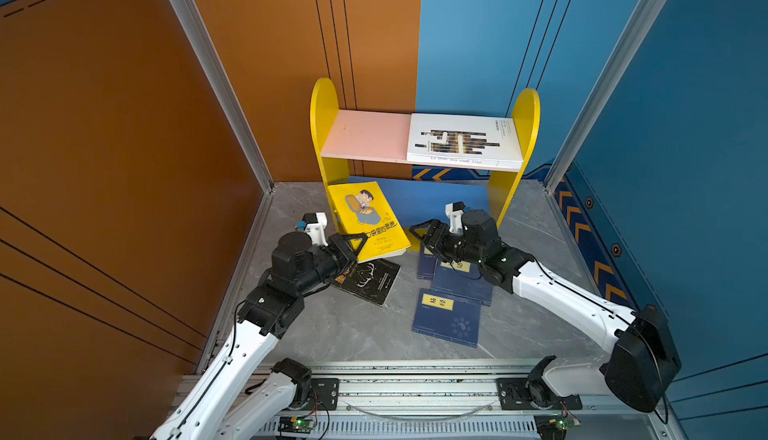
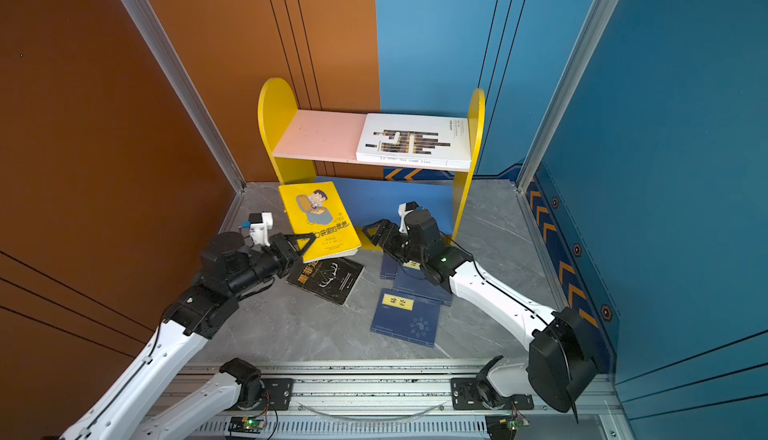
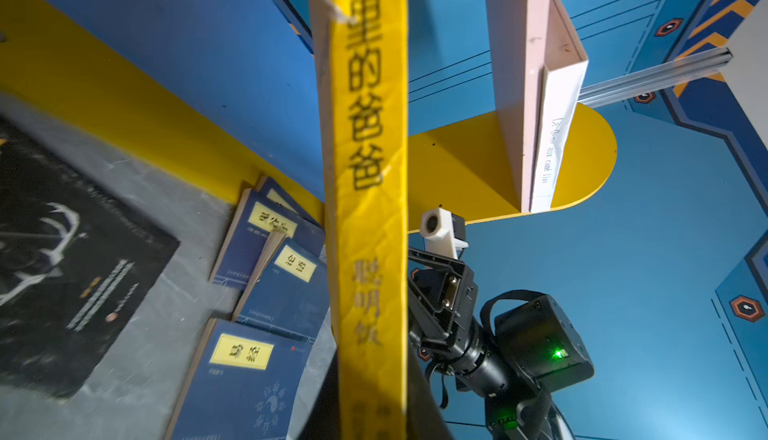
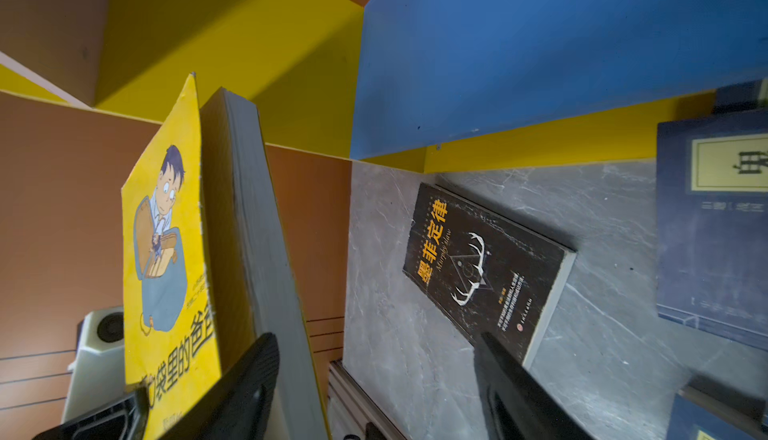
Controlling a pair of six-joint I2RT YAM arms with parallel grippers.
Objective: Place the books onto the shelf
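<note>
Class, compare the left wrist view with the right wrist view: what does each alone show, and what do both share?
Left wrist only: the yellow book spine-on, and the white book on the pink board. Right wrist only: that yellow book's cartoon cover and page edges. Both: the black book and navy books on the floor, plus the blue board.

The big book (image 1: pixel 463 141) lies on the shelf's (image 1: pixel 525 126) upper board (image 1: pixel 365 135), at its right end. The cartoon book (image 1: pixel 365 218) is tilted before the shelf's left side, above the antler book (image 1: pixel 370 282) on the desk (image 1: pixel 332 326). Three thin books (image 1: pixel 461 288) overlap before the shelf's right half.
</note>
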